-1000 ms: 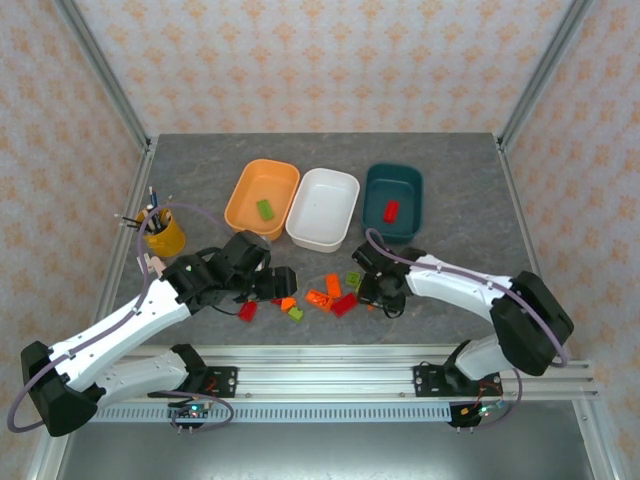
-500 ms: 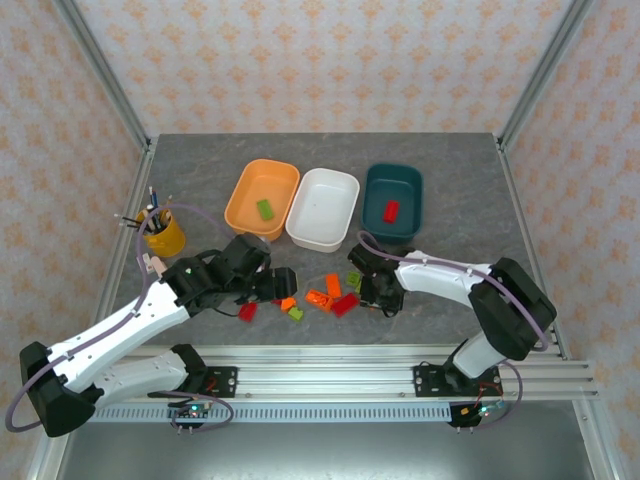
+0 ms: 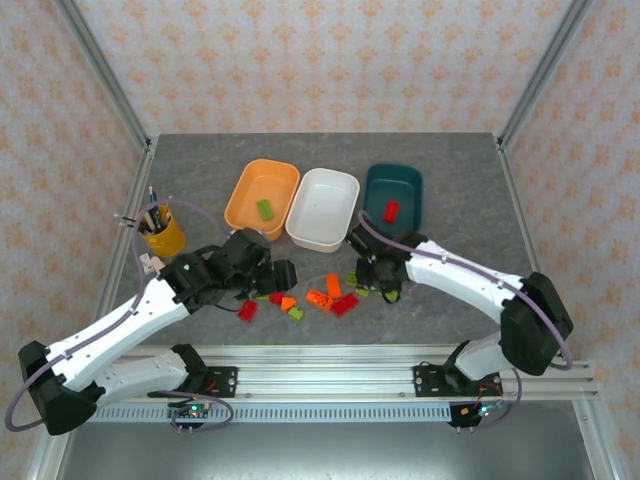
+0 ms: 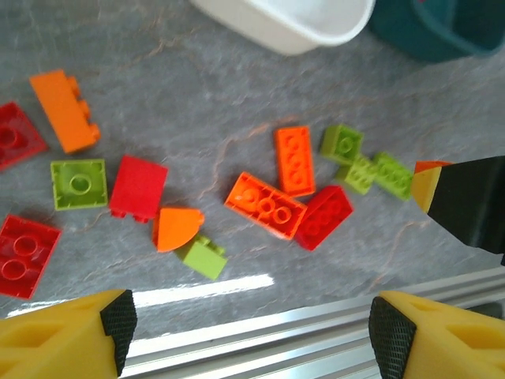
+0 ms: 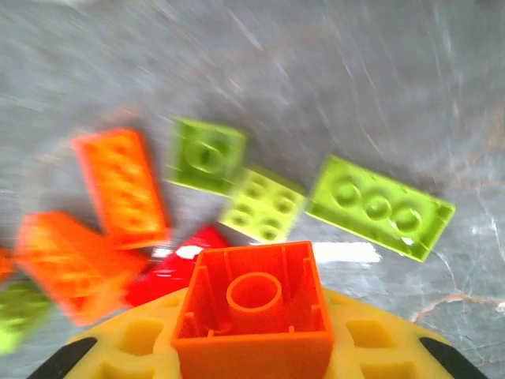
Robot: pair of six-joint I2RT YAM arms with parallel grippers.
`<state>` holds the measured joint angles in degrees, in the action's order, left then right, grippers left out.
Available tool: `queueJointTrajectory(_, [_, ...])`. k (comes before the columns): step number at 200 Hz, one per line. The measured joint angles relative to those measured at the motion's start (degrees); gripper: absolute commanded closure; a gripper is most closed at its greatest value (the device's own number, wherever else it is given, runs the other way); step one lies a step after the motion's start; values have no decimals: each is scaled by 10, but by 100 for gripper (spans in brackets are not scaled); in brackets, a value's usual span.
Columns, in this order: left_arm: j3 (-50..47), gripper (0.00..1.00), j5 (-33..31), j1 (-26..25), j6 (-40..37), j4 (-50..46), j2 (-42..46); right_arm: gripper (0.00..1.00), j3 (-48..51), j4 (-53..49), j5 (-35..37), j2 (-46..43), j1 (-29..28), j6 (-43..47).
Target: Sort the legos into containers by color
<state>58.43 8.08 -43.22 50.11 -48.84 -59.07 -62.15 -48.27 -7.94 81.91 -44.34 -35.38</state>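
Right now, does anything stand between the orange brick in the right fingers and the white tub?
Nothing visible does. The orange brick is clamped in the right fingers, and bare tabletop runs from there to the white tub's near rim.

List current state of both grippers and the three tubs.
left gripper: open, holding nothing
right gripper: shut on orange brick
orange tub: holds one green brick
white tub: empty
teal tub: holds one red brick
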Motion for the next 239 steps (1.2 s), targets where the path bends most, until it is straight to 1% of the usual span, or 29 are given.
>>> queueJointTrajectory(13, [37, 19, 0, 20, 0, 1, -12, 80, -68, -10, 6, 14, 0, 10])
queueJointTrajectory(25, [69, 19, 3, 52, 0, 3, -25, 81, -134, -18, 7, 49, 1, 22])
queueJointTrajectory(51, [127, 19, 6, 127, -3, 2, -61, 81, -277, -18, 6, 176, 6, 48])
queueJointTrajectory(69, [167, 18, 5, 160, -8, 2, -99, 81, -359, -21, 1, 272, 17, 62])
queueJointTrajectory(88, [191, 18, 5, 180, -14, 3, -130, 81, -449, -27, -5, 376, 36, 75])
queueJointTrajectory(119, [193, 18, 5, 194, -20, 0, -154, 78, -585, -58, -16, 518, 66, 89])
queueJointTrajectory(127, [193, 18, 4, 194, -20, -3, -155, 76, -613, -66, -20, 547, 73, 92])
queueJointTrajectory(136, [191, 18, 4, 197, -20, -7, -154, 69, -642, -79, -24, 574, 79, 96])
queueJointTrajectory(154, [180, 18, 4, 198, -20, -14, -146, 52, -678, -100, -30, 605, 87, 101])
queueJointTrajectory(162, [172, 18, 4, 200, -19, -16, -139, 49, -688, -107, -32, 612, 88, 105])
queueJointTrajectory(204, [133, 18, -2, 204, -16, -50, -98, 47, -711, -128, -41, 602, 86, 118])
queueJointTrajectory(219, [126, 19, -7, 204, -15, -64, -85, 47, -711, -135, -41, 584, 85, 123])
queueJointTrajectory(239, [122, 19, -12, 204, -15, -86, -72, 47, -711, -142, -39, 539, 84, 132])
